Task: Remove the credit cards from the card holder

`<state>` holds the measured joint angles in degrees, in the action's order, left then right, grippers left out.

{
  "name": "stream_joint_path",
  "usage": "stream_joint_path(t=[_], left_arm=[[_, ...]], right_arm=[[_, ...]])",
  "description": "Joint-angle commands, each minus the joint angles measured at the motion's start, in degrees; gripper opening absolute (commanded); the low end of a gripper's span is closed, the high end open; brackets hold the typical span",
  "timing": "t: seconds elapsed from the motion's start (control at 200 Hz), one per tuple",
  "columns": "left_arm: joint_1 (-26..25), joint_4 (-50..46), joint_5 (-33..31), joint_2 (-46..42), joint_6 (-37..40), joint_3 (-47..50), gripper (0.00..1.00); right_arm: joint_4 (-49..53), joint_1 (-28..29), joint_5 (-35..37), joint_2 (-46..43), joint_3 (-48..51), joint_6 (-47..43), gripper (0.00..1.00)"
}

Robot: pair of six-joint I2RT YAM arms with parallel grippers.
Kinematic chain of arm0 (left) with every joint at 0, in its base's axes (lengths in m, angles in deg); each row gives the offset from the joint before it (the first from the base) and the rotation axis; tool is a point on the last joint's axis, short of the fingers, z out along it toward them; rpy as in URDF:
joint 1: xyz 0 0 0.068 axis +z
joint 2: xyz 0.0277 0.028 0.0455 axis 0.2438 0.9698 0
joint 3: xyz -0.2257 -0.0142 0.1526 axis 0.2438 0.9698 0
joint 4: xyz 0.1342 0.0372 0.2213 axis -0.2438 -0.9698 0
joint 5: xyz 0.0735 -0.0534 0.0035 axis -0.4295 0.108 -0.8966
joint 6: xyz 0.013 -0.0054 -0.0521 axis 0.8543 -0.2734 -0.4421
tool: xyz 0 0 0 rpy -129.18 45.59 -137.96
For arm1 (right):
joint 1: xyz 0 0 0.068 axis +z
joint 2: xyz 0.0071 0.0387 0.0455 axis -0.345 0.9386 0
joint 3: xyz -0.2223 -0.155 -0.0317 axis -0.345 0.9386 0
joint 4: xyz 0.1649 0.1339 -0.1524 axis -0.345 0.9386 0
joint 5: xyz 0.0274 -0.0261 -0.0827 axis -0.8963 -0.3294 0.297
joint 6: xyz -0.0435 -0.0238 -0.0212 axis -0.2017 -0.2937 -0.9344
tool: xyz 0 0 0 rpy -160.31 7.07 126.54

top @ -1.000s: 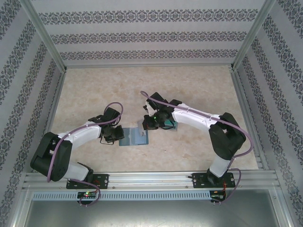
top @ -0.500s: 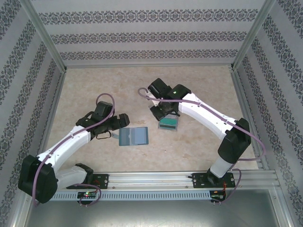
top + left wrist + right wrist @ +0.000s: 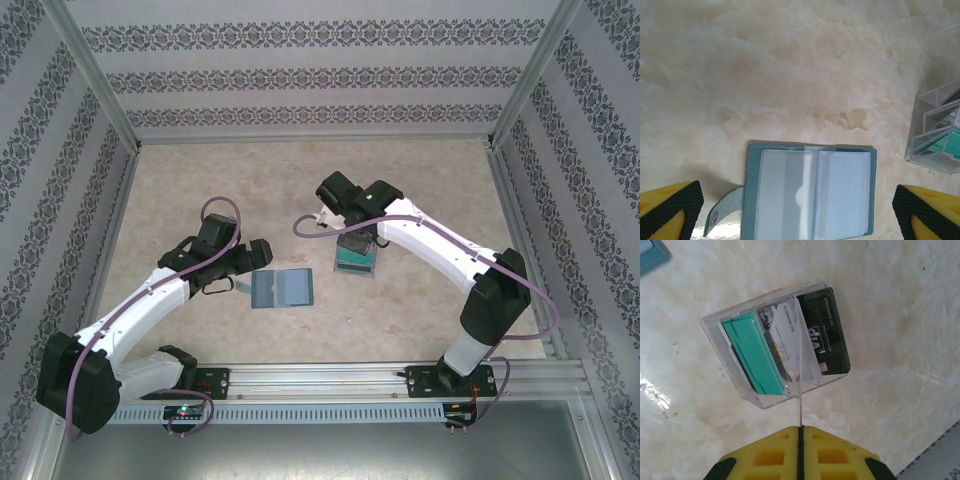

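Card holder: the teal-blue card holder [image 3: 283, 288] lies open and flat on the counter [image 3: 200, 180], near the front and between the two arms. Its two pale blue-grey inner panels face up.
Side tab: the side tab [image 3: 724, 212] sticks out from the holder's left edge in the left wrist view and rests on the counter.
Left hand: the left hand [image 3: 243, 270] hangs just to the left of the card holder with its jaws spread wide and nothing between them. From its wrist camera the yellow, black-padded fingers [image 3: 671, 209] stand at either lower corner, and the open holder lies in the gap below without touching them.
Credit cards: the credit cards [image 3: 356, 262] sit in a clear tray [image 3: 715, 327] on the counter, just right of the card holder and apart from it.
Card order: in the right wrist view a teal card [image 3: 752, 357], a white card [image 3: 782, 342] and a black card [image 3: 827, 332] with white lettering lie side by side in the tray's slots.
Right hand: the right hand [image 3: 800, 432] hovers over the tray with its yellow fingers pressed together.
Clear edge: a thin clear line runs from the seam between those fingers up across the tray. I cannot tell whether it is pinched there or belongs to the tray.
Counter: pale marbled stone, with patterned walls on three sides.
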<state>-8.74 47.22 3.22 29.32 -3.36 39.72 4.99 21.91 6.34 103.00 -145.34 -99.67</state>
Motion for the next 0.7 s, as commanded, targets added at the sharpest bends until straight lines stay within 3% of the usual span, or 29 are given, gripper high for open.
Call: stream_joint_path(t=[0.0,0.694], left_arm=[[0.2,-0.2,-1.6,0.7,1.4,-1.4,1.0],[0.2,-0.5,-0.8,1.5,0.5,-0.7,1.0]], right_arm=[[-1.1,-0.6,1.5,0.9,1.2,-4.1,0.0],[-7.8,-2.3,4.5,5.1,6.5,-3.6,0.0]])
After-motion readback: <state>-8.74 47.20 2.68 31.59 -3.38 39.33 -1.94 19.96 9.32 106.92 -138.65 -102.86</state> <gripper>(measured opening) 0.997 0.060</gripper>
